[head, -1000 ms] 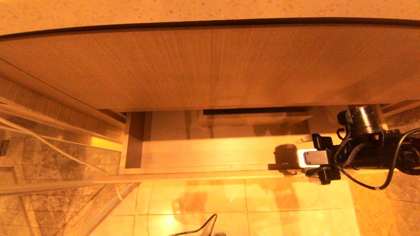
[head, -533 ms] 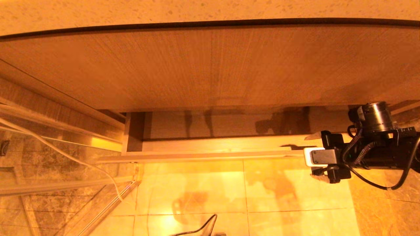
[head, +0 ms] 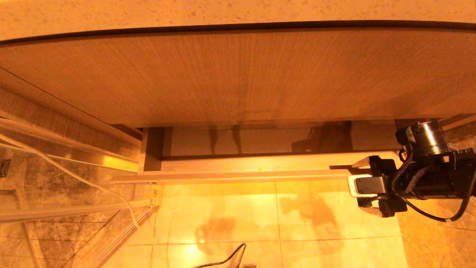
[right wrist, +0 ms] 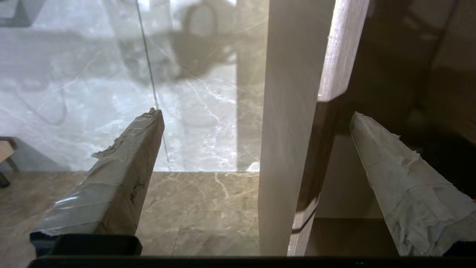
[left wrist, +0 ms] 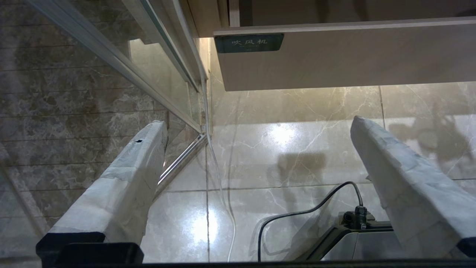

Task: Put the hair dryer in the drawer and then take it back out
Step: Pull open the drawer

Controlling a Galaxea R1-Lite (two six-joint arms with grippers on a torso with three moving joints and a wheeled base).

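The light-wood drawer (head: 238,175) is still partly open under the cabinet, with a good part of its inside showing. My right gripper (head: 359,186) is open at the drawer's right end. In the right wrist view its taped fingers (right wrist: 130,167) stand on either side of the drawer front (right wrist: 286,111), one outside over the floor and one inside, not touching it. The left wrist view shows the drawer front (left wrist: 334,56) with a dark label (left wrist: 248,42), and my left gripper (left wrist: 260,124) is open and empty over the floor. The hair dryer is out of view.
A taller wood-grain panel (head: 238,78) and a speckled countertop (head: 238,11) overhang the drawer. A glass partition with a metal rail (head: 55,163) and a white cord (head: 74,175) stand at the left. Glossy floor tiles (head: 260,223) lie below, and a black cable (head: 230,257) rises from my base.
The drawer slid in part of the way, hiding its boxed cut-out. My right gripper went in with it, then drew back a little toward me.
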